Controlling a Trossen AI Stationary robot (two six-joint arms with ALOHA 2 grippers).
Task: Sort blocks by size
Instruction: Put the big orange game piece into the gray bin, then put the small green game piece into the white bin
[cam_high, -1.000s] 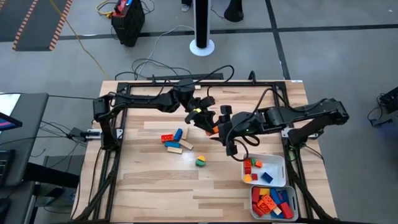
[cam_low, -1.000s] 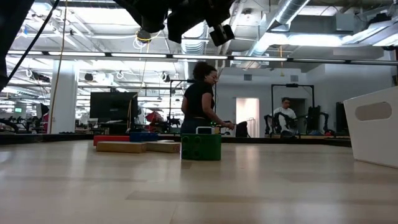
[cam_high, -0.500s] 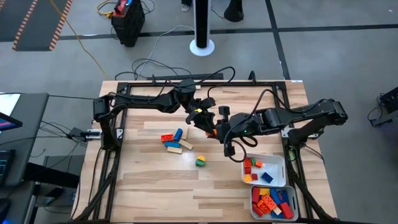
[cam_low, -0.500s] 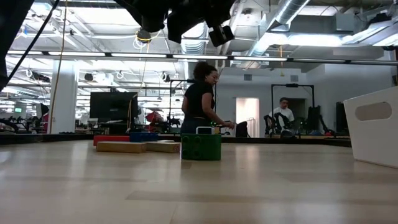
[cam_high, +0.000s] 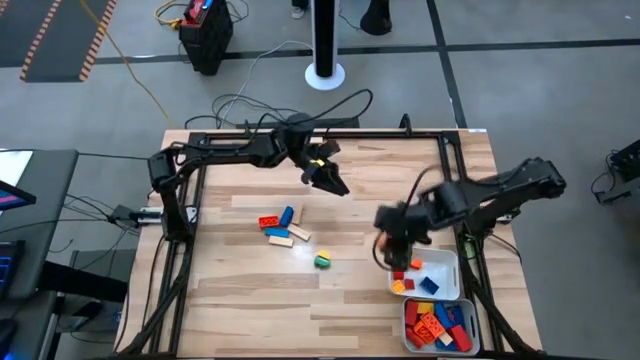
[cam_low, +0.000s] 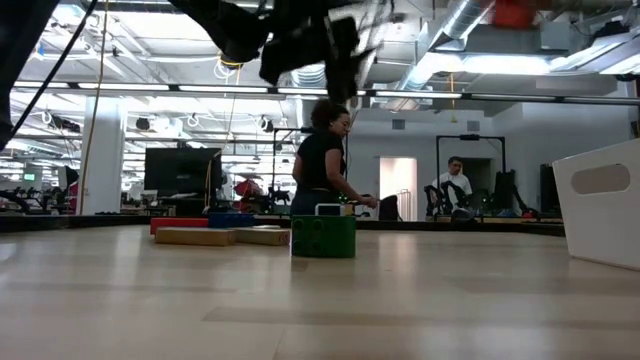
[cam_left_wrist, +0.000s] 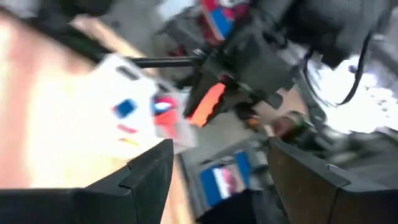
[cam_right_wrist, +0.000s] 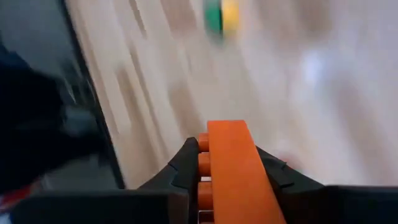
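Right gripper (cam_right_wrist: 227, 163) is clamped on a long orange block (cam_right_wrist: 236, 171). In the right wrist view the block sits between the two fingers with its long axis running straight out along them, free end pointing away from the wrist, studs on one side face. From above, this gripper (cam_high: 388, 243) is blurred, just beside the far-left corner of the upper white tray (cam_high: 449, 262); the block cannot be made out there.

Left gripper (cam_high: 333, 182) hangs over the far middle of the table (cam_high: 240, 290), fingers apart and holding nothing; its wrist view shows open space between the two dark fingers (cam_left_wrist: 149, 180).

Loose blocks on the table: a red one (cam_high: 268, 222), two blue ones, one (cam_high: 286, 215) tilted with its long axis diagonal, and three tan wooden ones (cam_high: 281, 239), clustered left of centre. A green-and-yellow block (cam_high: 322, 260) stands apart, nearer the front.

The upper tray holds a few red, orange and blue pieces (cam_high: 419, 277). The lower tray (cam_high: 408, 322) is packed, mostly red and orange pieces; orientation unclear.
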